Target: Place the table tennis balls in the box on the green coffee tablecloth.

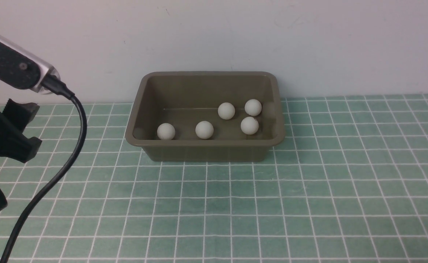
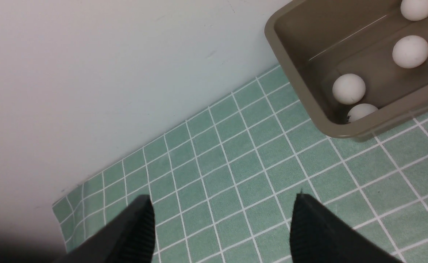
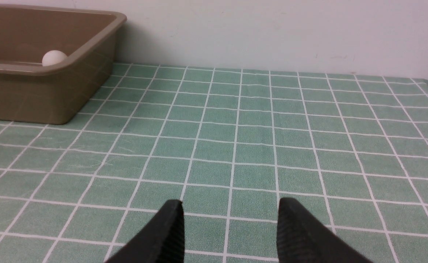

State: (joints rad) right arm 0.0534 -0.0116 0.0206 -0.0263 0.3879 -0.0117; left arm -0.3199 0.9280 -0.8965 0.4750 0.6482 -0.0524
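The olive-brown box (image 1: 206, 150) stands on the green coffee tablecloth (image 1: 235, 204) against the back wall. Several white table tennis balls lie inside it, among them one at the left (image 1: 166, 131) and one at the right (image 1: 250, 125). The left wrist view shows the box's corner (image 2: 308, 95) with balls (image 2: 349, 88) in it. My left gripper (image 1: 35, 126) (image 2: 223, 199) hangs open and empty over the cloth, left of the box. My right gripper (image 3: 230, 204) is out of the front view; its fingers stand apart over bare cloth, right of the box (image 3: 53, 95).
A white wall (image 1: 308, 44) rises directly behind the box. A black cable (image 1: 68, 164) loops down from my left arm over the cloth at the left. The cloth's back edge meets the wall.
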